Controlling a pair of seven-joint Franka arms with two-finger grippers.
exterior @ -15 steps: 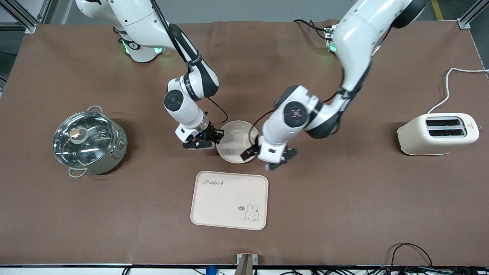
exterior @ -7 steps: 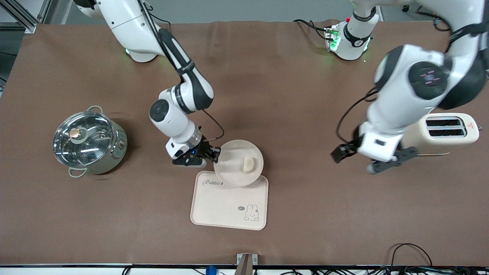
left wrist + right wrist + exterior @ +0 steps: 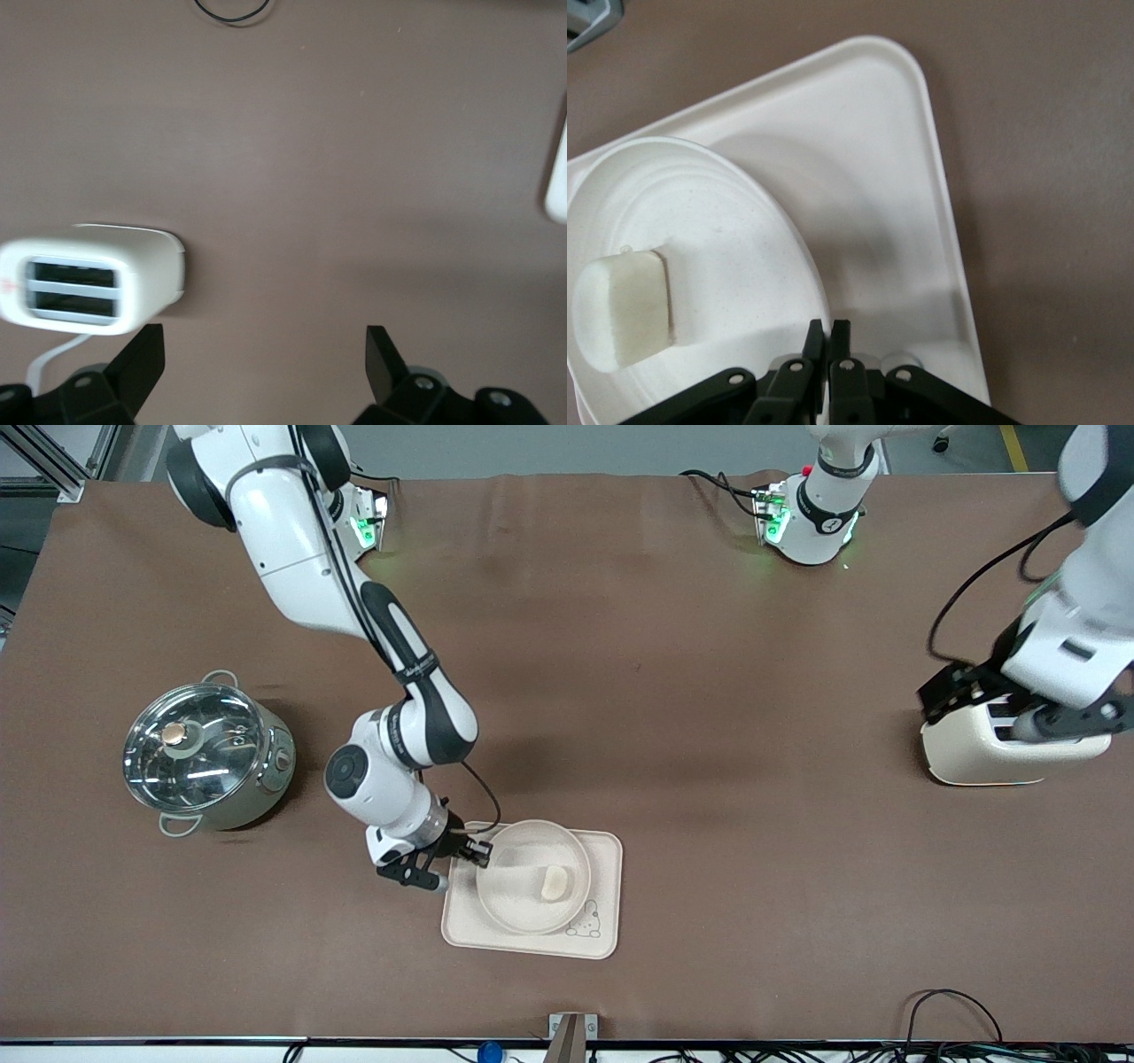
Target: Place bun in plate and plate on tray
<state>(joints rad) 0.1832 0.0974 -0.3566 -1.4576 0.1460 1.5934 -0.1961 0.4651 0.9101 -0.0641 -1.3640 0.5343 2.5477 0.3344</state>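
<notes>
The round plate (image 3: 509, 868) is over the rectangular tray (image 3: 605, 849), covering its "Rabbit" script. The bun (image 3: 555, 883) lies in the plate, toward the left arm's end. My right gripper (image 3: 474, 855) is shut on the plate's rim at the right arm's end of the tray. In the right wrist view the fingers (image 3: 828, 329) pinch the plate (image 3: 726, 239). That view also shows the bun (image 3: 622, 305) inside the plate and the tray (image 3: 868, 159) below. A shadow lies under the plate's edge. My left gripper (image 3: 983, 710) is open and empty over the toaster.
A cream toaster (image 3: 1010, 757) with a white cord stands at the left arm's end; it also shows in the left wrist view (image 3: 89, 279). A steel pot with a glass lid (image 3: 208, 748) stands at the right arm's end.
My right gripper carried the plate with the bun toward the front camera, over the tray and lower. My left arm swung away and now hovers over the toaster.
</notes>
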